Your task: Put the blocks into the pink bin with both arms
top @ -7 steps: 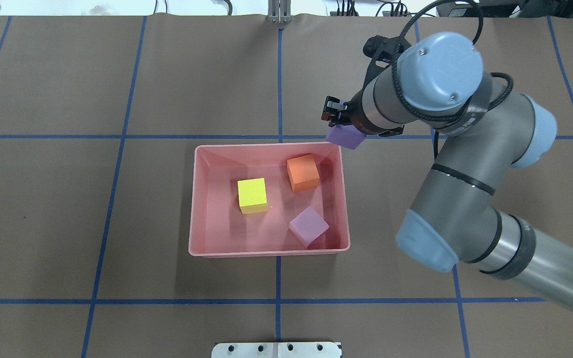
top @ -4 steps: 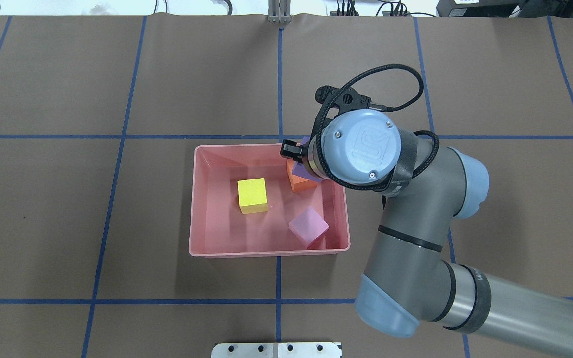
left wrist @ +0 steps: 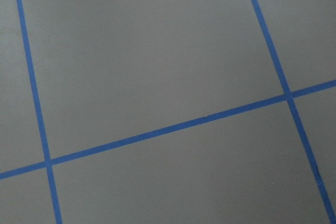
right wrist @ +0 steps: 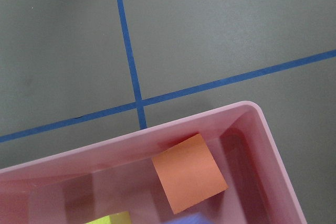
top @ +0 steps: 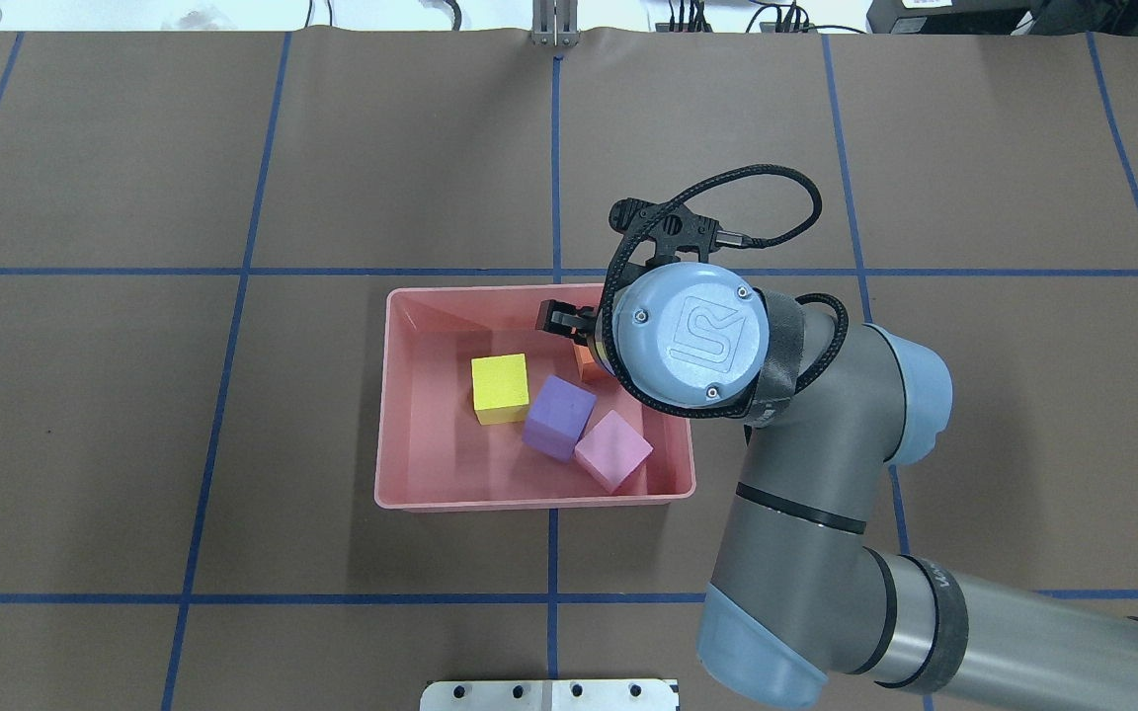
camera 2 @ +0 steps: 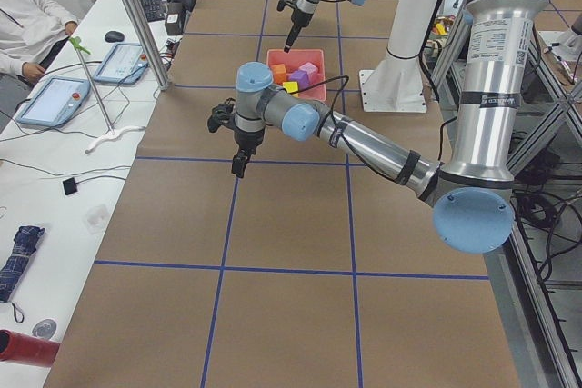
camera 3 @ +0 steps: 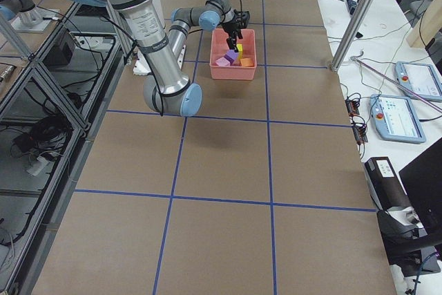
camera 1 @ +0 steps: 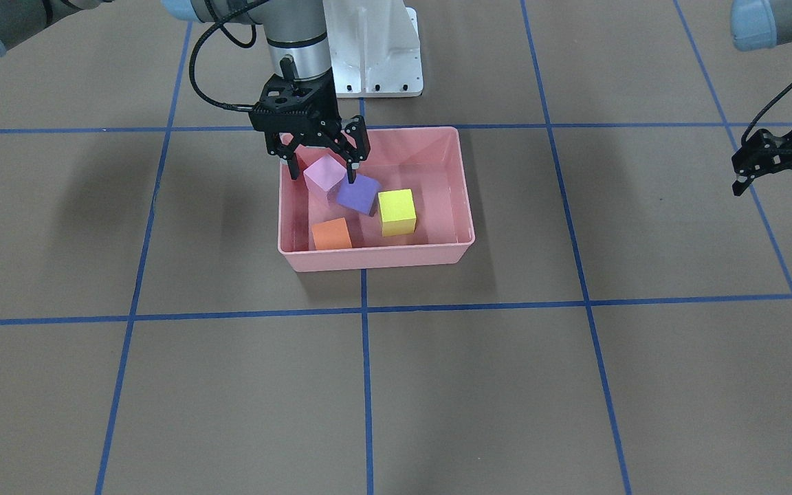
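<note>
Four blocks out of four lie inside the bin, so I judge the task all but done; only drawing the right arm clear of the bin seems left. The brown worktop (top: 332, 148), gridded with blue tape, carries no loose block in any view. The right arm (top: 826, 474) reaches over the pink bin (top: 529, 502), and the right jaws stand apart with nothing between them, hanging high above the bin's floor. The left arm (camera 2: 364, 138) hangs over bare worktop; the left jaws, well apart from the bin, are spread and empty. Beneath the right jaws and free of them lies the dark purple block (top: 558, 418), resting between the yellow block (top: 500, 387) and the pink-lilac block (top: 612, 450), close against both. The pink-lilac block lies below the right jaws on the side nearer the robot. The orange block (camera 1: 331, 234) lies beyond those jaws, by the bin's far wall.
</note>
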